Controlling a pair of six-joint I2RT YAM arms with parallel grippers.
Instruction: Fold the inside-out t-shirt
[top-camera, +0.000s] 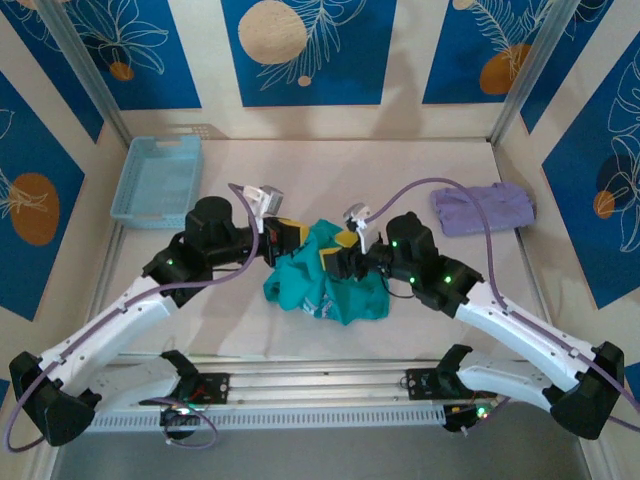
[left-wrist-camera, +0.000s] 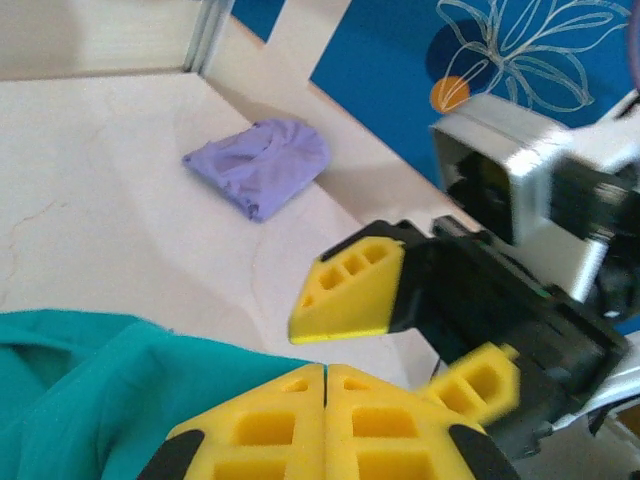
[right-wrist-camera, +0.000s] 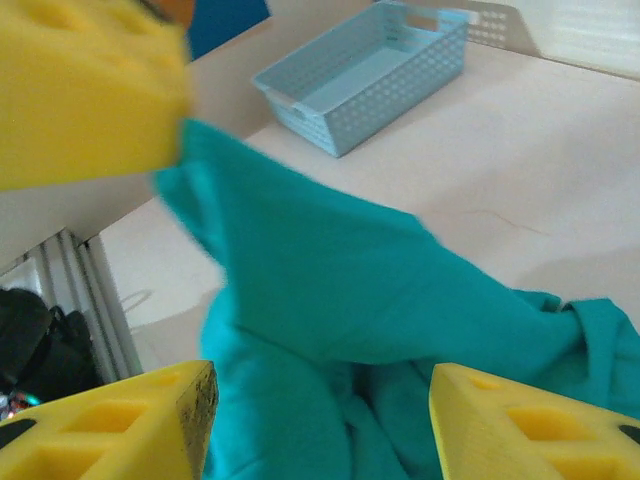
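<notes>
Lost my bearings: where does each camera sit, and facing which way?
Top: above, behind the bases, looking down on the table; both arms show.
Left wrist: faces right, at the lavender garment; own left end effector shut on the shirt.
Right wrist: faces left, at the basket; own right end effector open.
Shared: both wrist views hold the shirt and the opposite end effector.

Far centre: table is left bare between light-blue basket and lavender garment
Centre: taken up by teal t-shirt
</notes>
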